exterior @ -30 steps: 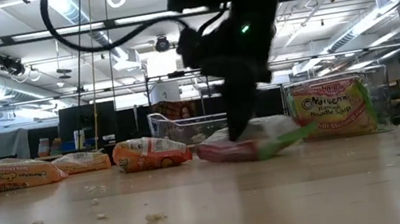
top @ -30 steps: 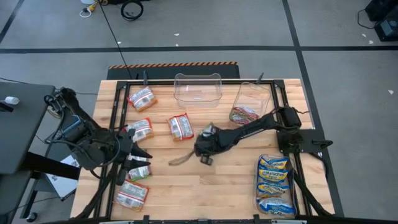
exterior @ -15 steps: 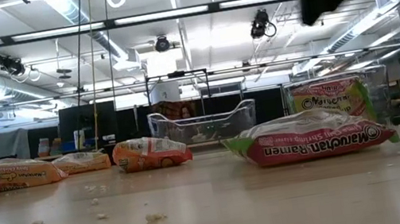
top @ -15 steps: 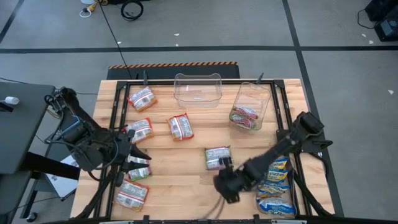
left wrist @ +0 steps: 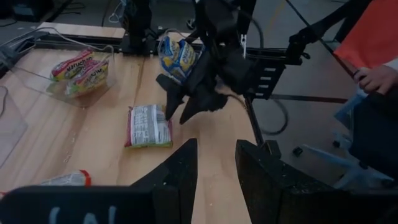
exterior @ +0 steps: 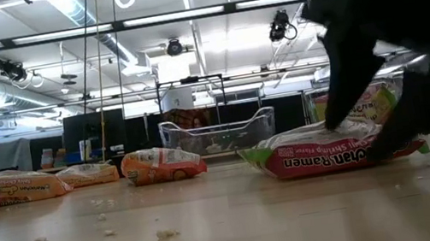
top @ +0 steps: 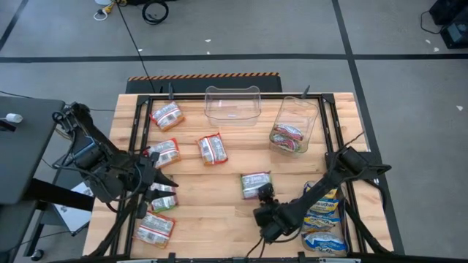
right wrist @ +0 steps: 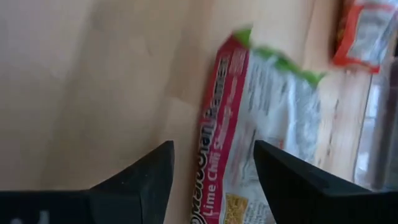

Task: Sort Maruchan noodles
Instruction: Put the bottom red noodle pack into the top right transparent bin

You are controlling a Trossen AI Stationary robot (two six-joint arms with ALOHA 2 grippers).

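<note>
A green-and-white Maruchan packet (top: 254, 183) with a red long edge (right wrist: 214, 124) lies flat on the table's middle, toward the near side. My right gripper (top: 264, 196) stands open at the packet's near right corner, slanting down, one finger (exterior: 347, 91) over the packet and the other (exterior: 405, 120) beside it. My left gripper (left wrist: 216, 168) waits open at the table's left side, above another green-and-white packet (top: 165, 152). Red-and-white packets (top: 212, 148) lie at the left. Blue-and-yellow packets (top: 322, 212) are stacked at the near right. My right gripper comes at the green-and-white packet's near right corner (left wrist: 163, 124) slanting down from the table's near right, with its open fingers on either side of the red long edge. Whether a finger touches the packet cannot be told. The packet lies flat on the table.
Two clear bins stand at the far edge: one (top: 234, 104) in the middle, one (top: 296, 117) to its right holding packets (top: 289, 135). A black frame (top: 136, 124) borders the table. A person's hand (left wrist: 376, 78) shows beyond the table.
My right gripper has let go of the green-and-white packet, which now lies flat. It swung from the table's middle toward the near right, rolled, and opened partway. It now points back at the packet's near right corner.
</note>
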